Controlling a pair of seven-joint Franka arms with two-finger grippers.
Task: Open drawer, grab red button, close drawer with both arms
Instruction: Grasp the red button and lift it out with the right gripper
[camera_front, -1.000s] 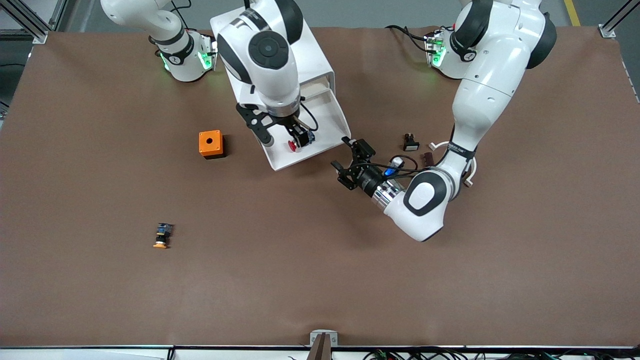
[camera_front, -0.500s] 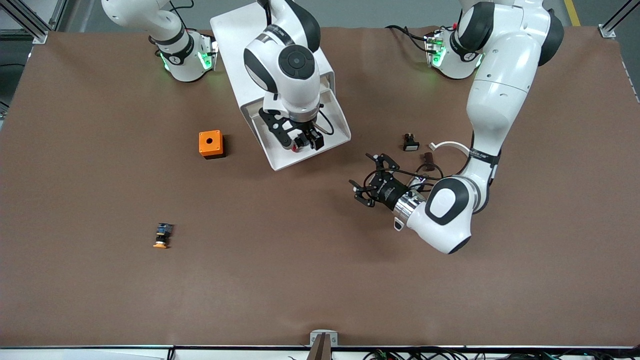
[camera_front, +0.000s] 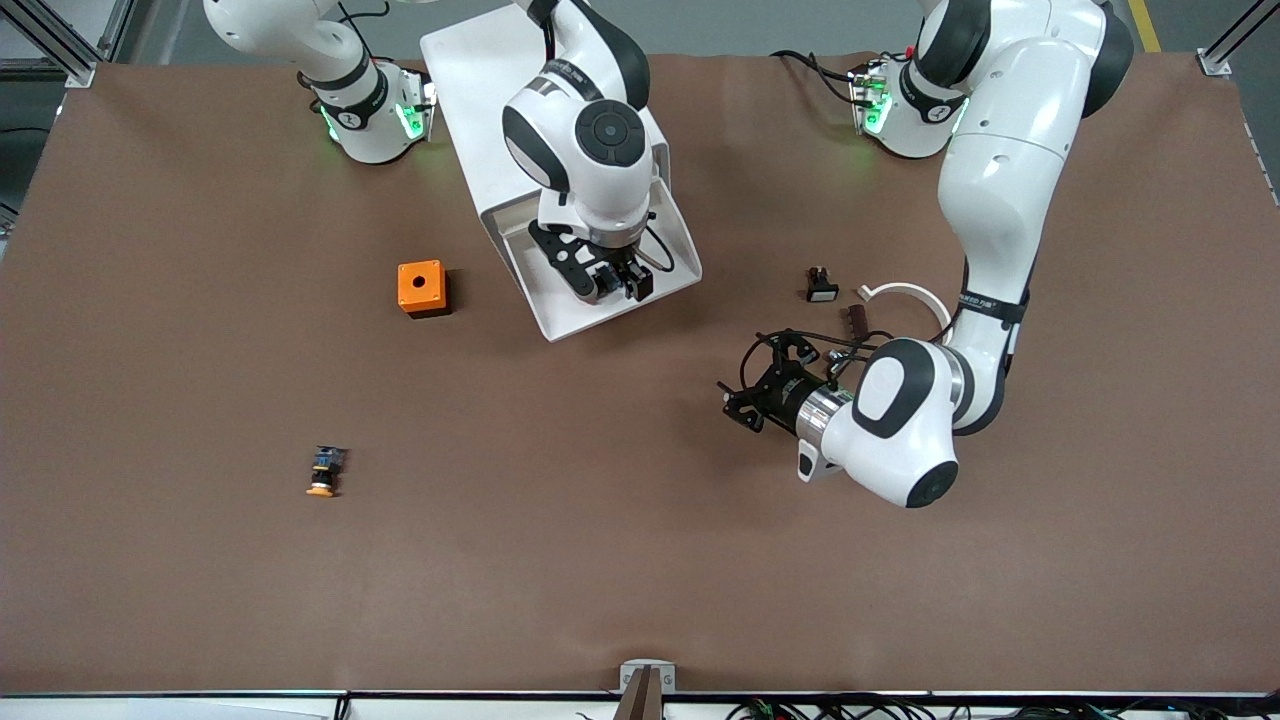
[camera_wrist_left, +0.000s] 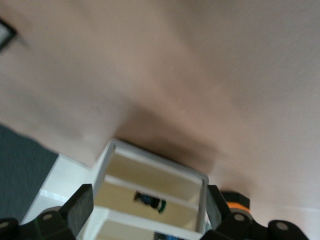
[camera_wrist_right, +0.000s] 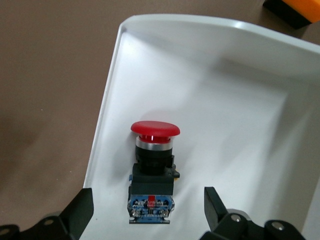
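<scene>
Nearest the front camera, toward the right arm's end of the table (camera_front: 640, 560) – a small orange-capped button (camera_front: 322, 473), lying alone on the brown mat. Farther up, toward the left arm's end – the left gripper (camera_front: 764, 383) hanging over bare mat, fingers (camera_wrist_left: 75, 212) spread apart and empty, wrist camera looking back at the open face of the cabinet (camera_wrist_left: 150, 197). Just beside that arm, a small black part (camera_front: 820, 284), a dark bracket (camera_front: 857, 317) and a white ring (camera_front: 905, 293). Farther still – an orange box (camera_front: 422, 287) with a hole, then the pulled-out drawer (camera_front: 560, 322) of the white cabinet. Inside, the red-capped button (camera_wrist_right: 153, 170) lying on its side on the drawer floor near one side wall. Over it, the right gripper (camera_front: 607, 279), fingers (camera_wrist_right: 74, 216) parted to either side of the button's blue-and-black body, not closed on it.
</scene>
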